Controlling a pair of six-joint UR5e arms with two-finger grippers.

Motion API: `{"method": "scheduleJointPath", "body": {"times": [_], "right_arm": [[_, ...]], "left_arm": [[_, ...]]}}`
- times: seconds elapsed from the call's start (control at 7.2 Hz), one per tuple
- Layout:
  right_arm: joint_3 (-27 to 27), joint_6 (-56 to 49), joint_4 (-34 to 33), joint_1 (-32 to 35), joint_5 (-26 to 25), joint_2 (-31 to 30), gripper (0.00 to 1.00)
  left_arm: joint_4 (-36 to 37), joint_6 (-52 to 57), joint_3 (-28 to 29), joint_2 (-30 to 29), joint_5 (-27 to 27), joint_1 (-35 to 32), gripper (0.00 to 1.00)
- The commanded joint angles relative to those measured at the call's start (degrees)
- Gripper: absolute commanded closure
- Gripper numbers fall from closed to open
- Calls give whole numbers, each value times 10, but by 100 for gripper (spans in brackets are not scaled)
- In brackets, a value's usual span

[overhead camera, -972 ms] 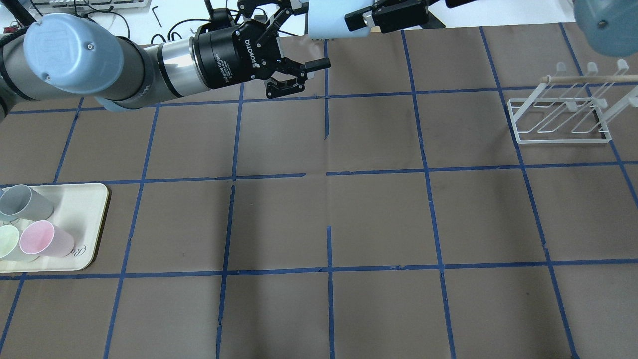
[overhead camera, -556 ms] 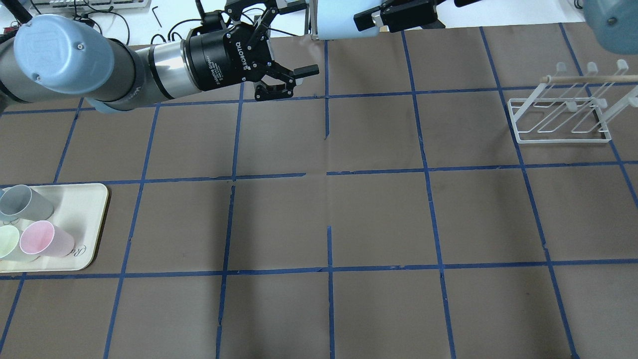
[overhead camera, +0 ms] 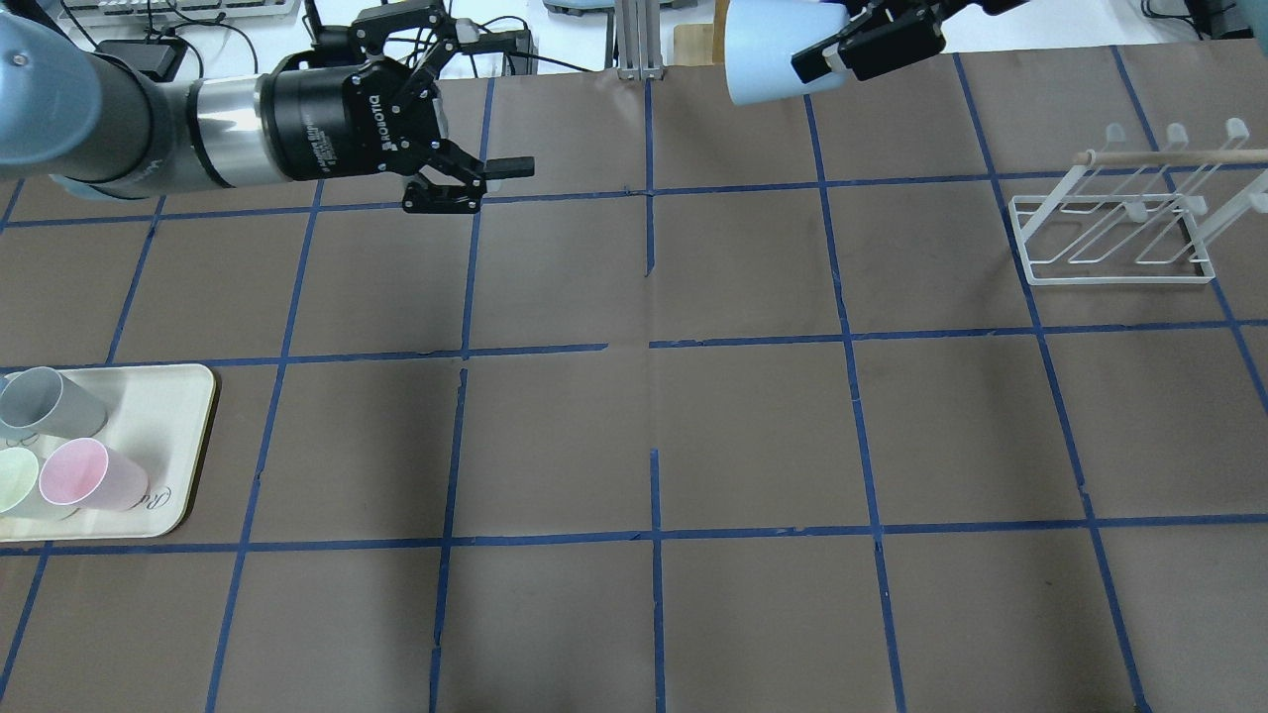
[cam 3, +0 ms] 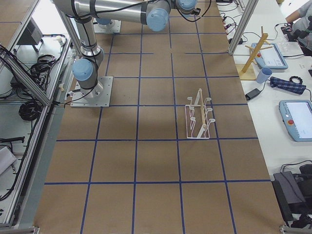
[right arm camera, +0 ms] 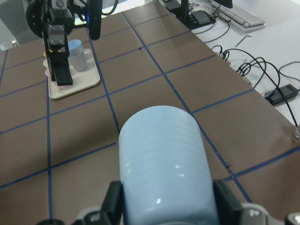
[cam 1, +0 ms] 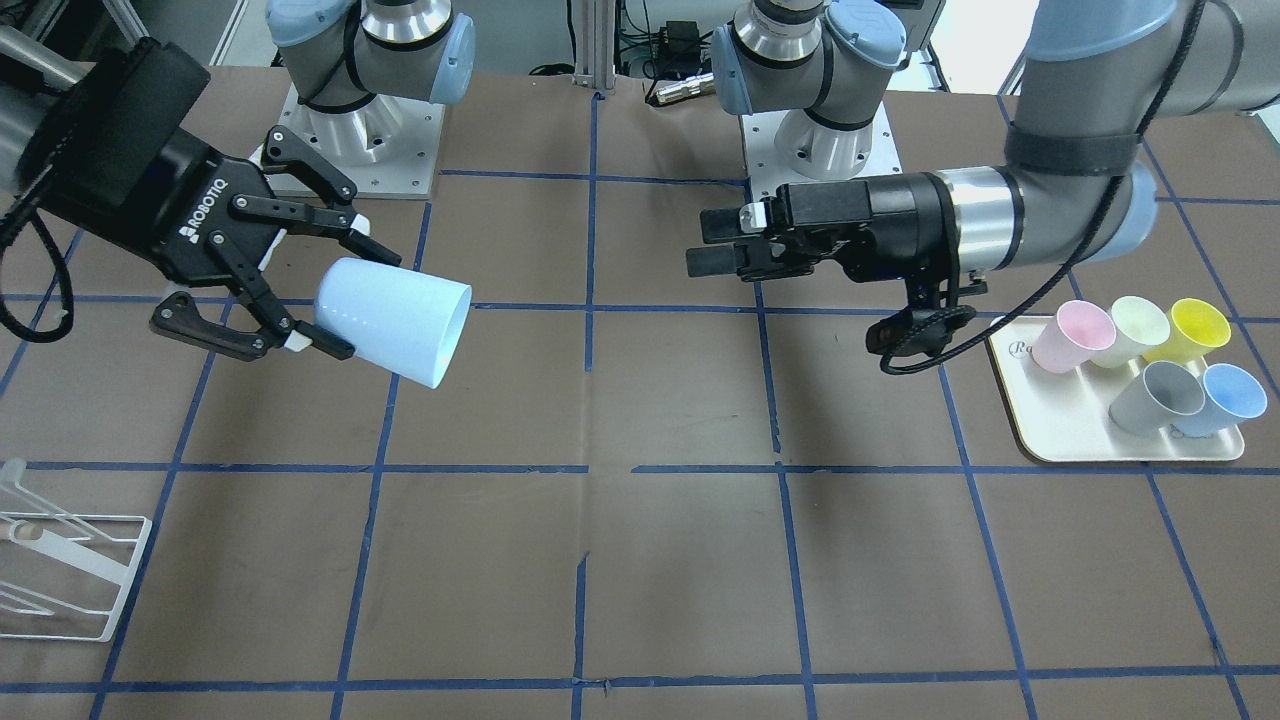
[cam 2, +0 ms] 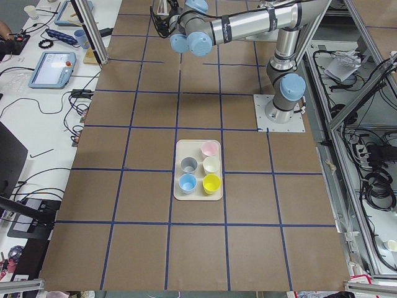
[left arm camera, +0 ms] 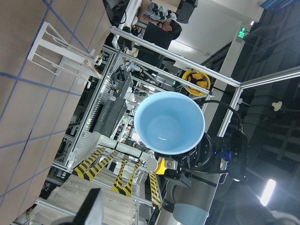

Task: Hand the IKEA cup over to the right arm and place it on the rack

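Note:
The IKEA cup (cam 1: 395,320) is pale light blue and lies on its side in the air, held by its base in my right gripper (cam 1: 350,297), which is shut on it. In the overhead view the cup (overhead camera: 763,45) and right gripper (overhead camera: 827,54) are at the far edge, right of centre. My left gripper (overhead camera: 515,104) is open and empty, well to the left of the cup; it also shows in the front view (cam 1: 697,243). The left wrist view looks into the cup's mouth (left arm camera: 169,123). The white wire rack (overhead camera: 1114,233) stands at the far right, apart from the cup.
A cream tray (overhead camera: 178,436) at the left holds several other cups, among them grey (cam 1: 1158,395), deeper blue (cam 1: 1225,395), pink (cam 1: 1075,335) and yellow (cam 1: 1190,328). The rack also shows in the front view (cam 1: 60,575). A wooden stand (cam 3: 253,53) is beyond the table's far edge.
My left gripper has drawn back to the left, open and empty. My right gripper has carried the cup to the right and turned it.

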Motion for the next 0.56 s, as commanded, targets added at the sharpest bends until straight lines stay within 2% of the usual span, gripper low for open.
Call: {"method": "scheduleJointPath", "body": {"times": [0.0,0.14,0.28,0.42], "right_arm": [[-57,-2,56,-6,-179,0,77],[-68,-10,69,-6,-260,1,77],[-66,-23,71,-12,-338,4,77],[-62,-78,64,-28,-415,14,77]], "left_arm": [[15,-26,39,11,188,65,0],[75,-67,58,14,302,68,0],[166,-138,67,24,451,68,0],[194,-169,72,34,561,66,0]]}}
